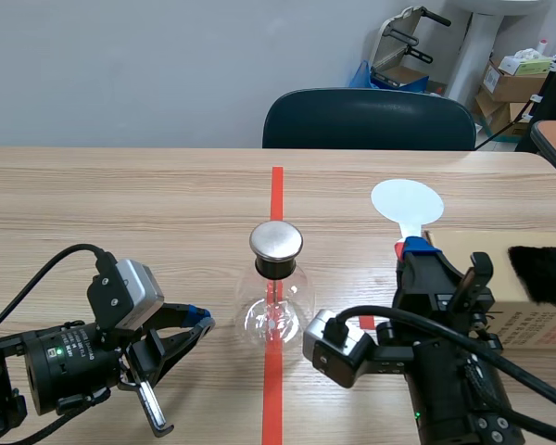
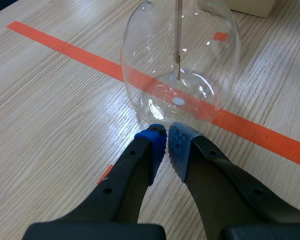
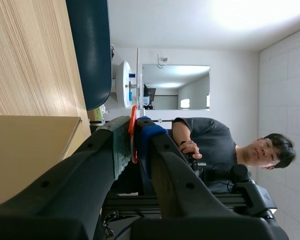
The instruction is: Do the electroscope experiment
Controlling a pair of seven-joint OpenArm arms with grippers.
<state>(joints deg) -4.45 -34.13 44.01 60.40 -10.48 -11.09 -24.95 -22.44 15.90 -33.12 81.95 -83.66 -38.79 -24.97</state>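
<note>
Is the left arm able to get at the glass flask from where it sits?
Likely yes: its tool, shut, lies right at the base of the flask, with nothing between them.

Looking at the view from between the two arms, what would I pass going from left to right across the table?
left gripper → glass electroscope flask → white paddle, clamped in the right gripper → black fur at the far right.

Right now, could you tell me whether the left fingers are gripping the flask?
No, the left fingers meet at the flask base with nothing between them.
</note>
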